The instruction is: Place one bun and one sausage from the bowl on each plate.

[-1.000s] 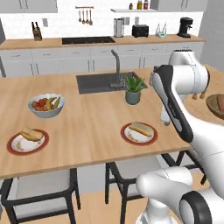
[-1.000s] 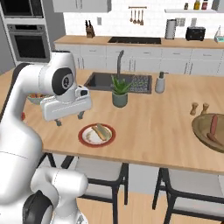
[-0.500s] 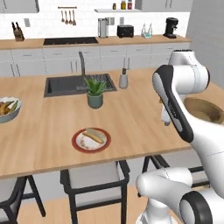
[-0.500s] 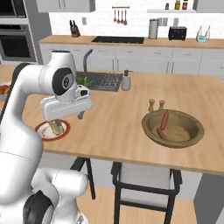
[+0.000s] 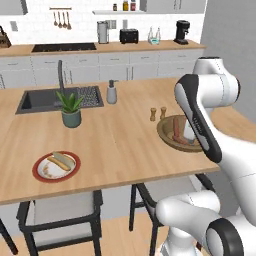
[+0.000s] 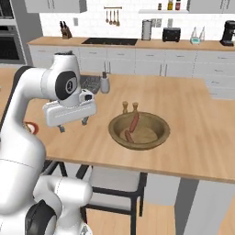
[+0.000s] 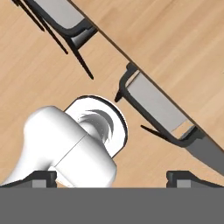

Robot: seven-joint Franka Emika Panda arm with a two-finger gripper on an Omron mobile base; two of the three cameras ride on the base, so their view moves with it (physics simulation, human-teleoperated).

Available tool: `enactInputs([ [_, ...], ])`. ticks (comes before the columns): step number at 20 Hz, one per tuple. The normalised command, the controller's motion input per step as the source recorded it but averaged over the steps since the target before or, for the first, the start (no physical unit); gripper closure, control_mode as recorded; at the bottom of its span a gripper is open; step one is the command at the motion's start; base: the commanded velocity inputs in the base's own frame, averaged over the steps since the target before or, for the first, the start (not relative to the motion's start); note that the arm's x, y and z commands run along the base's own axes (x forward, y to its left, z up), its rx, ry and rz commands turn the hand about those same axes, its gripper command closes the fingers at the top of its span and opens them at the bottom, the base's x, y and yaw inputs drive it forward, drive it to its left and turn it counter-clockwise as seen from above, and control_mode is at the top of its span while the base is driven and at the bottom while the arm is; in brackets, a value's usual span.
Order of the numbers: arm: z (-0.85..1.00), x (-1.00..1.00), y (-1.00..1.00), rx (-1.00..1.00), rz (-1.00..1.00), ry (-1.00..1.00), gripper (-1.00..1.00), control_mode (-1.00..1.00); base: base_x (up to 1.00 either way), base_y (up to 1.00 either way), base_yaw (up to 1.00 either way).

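Note:
The wide brown wooden bowl stands near the counter's front edge, and its rim is partly behind my arm in the left base view. Two sausages lie in it; I see no bun inside. A red-rimmed plate at the left carries a bun. Its edge peeks out behind my arm in the right base view. My gripper hangs open and empty above the counter, left of the bowl. The hand view shows its fingertips spread wide, looking down past the counter edge.
Salt and pepper shakers stand just behind the bowl. A potted plant, a soap dispenser and the sink lie further back. Stools stand below the counter's front edge.
The base has driven right along the counter, so the whole scene shifted left. The fruit bowl left the view and the wooden bowl came nearer. The gripper stayed open.

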Motion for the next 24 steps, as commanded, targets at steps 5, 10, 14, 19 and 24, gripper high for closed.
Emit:
enactInputs([
  [5, 0.0, 0.0, 0.0, 0.0, 0.0, 0.0, -1.0, 1.0, 0.0, -0.69, 0.0],
  [10, 0.0, 0.0, 0.0, 0.0, 0.0, 0.0, -1.0, 1.0, 0.0, -0.42, 0.0],
  [14, 0.0, 0.0, 0.0, 0.0, 0.0, 0.0, -1.0, 1.0, 0.0, -0.02, 0.0],
  [19, 0.0, 0.0, 0.0, 0.0, 0.0, 0.0, -1.0, -1.0, 0.0, 0.0, 0.0],
  [24, 0.0, -0.08, -0.01, 0.0, -0.01, 0.0, -1.0, -1.0, 0.0, 0.0, 0.0],
])
